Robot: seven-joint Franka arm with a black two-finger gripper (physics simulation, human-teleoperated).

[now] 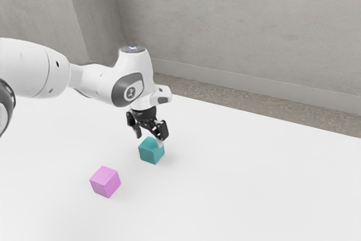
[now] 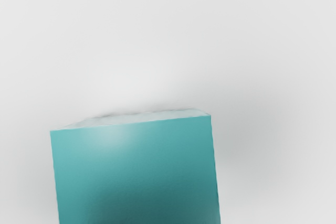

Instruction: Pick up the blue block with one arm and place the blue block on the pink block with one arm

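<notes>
Blue block [image 1: 150,151] seated on worktop [image 1: 254,184], just under hand [image 1: 151,135]; hand spread wide, nothing held. Pink block [image 1: 105,182] set near, apart.

Soft, even, bright light falls; the blue block [image 2: 134,171] casts a faint shadow on the white table [image 1: 254,184].

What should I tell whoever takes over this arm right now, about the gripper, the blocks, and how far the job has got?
Gripper: open, poised right over the blue block, not gripping it.
Blue block: resting on the white table; the wrist view shows it directly under the hand.
Pink block: on the table, apart from the blue one, nearer the camera and toward the exterior view's left.
Done: hand lined up above the blue block.
Left: lower, close on it, lift, carry it over and set it on the pink block.
</notes>
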